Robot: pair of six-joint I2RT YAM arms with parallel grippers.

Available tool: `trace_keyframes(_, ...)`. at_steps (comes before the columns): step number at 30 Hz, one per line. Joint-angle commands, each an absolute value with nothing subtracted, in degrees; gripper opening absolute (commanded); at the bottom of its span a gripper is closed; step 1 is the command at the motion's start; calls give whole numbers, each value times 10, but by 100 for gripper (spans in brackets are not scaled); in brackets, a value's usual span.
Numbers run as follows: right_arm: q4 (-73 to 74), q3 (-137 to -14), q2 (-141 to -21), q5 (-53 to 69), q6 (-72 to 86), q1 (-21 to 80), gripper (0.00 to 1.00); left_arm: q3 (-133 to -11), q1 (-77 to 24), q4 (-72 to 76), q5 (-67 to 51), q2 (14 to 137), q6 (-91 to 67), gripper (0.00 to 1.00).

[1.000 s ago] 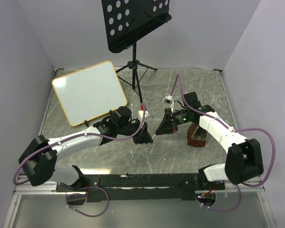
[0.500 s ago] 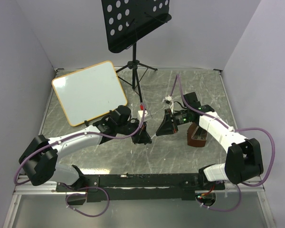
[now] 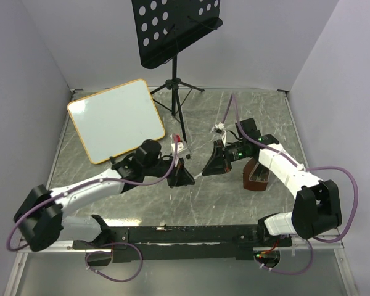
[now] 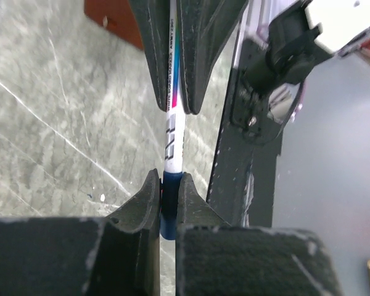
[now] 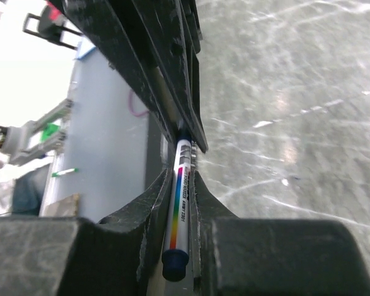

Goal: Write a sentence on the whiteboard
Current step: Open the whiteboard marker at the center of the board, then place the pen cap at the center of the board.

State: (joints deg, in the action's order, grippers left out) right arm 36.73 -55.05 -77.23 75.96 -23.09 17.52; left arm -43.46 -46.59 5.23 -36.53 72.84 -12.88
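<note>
Orange-framed whiteboard [image 3: 116, 120] lies beyond left hand [image 3: 182, 177], which, like right hand [image 3: 211, 165], clenches marker [image 4: 173, 139].

whiteboard [image 3: 116, 120]: white, orange-framed | marker [image 4: 172, 148]: white, rainbow stripe, possibly blue cap

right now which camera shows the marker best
Left wrist: the marker shows its bare white barrel between the left end effector and right end effector. Right wrist shows it mostly hemmed in by both end effectors. Top external shows only a sliver.
</note>
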Motion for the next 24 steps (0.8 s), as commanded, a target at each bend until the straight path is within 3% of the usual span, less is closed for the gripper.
trace_keyframes(1, 412, -602, -735, 802, -268, 123, 0, -402, -458, -39, -334, 662, -163, 1)
trace_keyframes(10, 391, -592, -697, 804, -247, 88, 0, -419, -460, -122, -282, 637, -168, 1)
trace_keyframes(17, 284, -539, -637, 681, -160, 88, 0, -317, -445, 37, -171, 674, -339, 1)
trace_keyframes(24, 293, -540, -639, 675, -169, 88, 0, -313, -446, 89, -78, 750, -416, 1)
